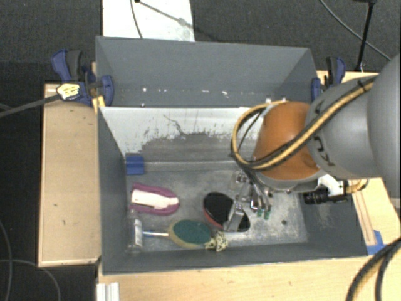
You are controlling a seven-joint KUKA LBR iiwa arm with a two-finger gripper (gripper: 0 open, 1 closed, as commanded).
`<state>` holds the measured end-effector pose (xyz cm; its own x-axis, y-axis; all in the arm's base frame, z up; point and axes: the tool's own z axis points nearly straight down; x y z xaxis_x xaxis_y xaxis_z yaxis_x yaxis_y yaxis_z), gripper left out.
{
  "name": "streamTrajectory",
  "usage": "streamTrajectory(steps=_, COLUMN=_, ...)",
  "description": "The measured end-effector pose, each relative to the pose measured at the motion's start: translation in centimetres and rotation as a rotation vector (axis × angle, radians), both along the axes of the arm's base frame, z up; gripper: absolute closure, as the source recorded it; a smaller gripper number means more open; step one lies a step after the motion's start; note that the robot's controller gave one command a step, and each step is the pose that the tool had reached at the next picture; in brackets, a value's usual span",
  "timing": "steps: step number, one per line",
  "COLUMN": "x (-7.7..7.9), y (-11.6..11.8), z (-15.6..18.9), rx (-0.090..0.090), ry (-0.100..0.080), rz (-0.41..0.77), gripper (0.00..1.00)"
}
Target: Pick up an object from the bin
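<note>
My gripper (pixel 241 213) hangs low in the middle of the bin, its fingers right at the right edge of a black rounded object (pixel 216 207) with a reddish rim. Just to the front left lies a dark green oval pad (pixel 192 232) on a thin handle, with a small yellowish crumpled bit (pixel 218 244) at its right end.
A pink and white oblong thing (pixel 153 200) lies at the left. A small blue block (pixel 134 163) sits by the left wall at the back. A clear small bottle (pixel 136 232) stands near the front left corner. The arm's orange cover looms over the bin's right half.
</note>
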<state>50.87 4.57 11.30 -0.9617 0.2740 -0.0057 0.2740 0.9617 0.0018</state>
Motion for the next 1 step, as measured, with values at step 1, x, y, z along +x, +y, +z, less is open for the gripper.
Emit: streamTrajectory(steps=1, x=0.36, y=0.31, z=-4.17, rx=0.001, ry=0.001, rz=-0.138, gripper=0.00)
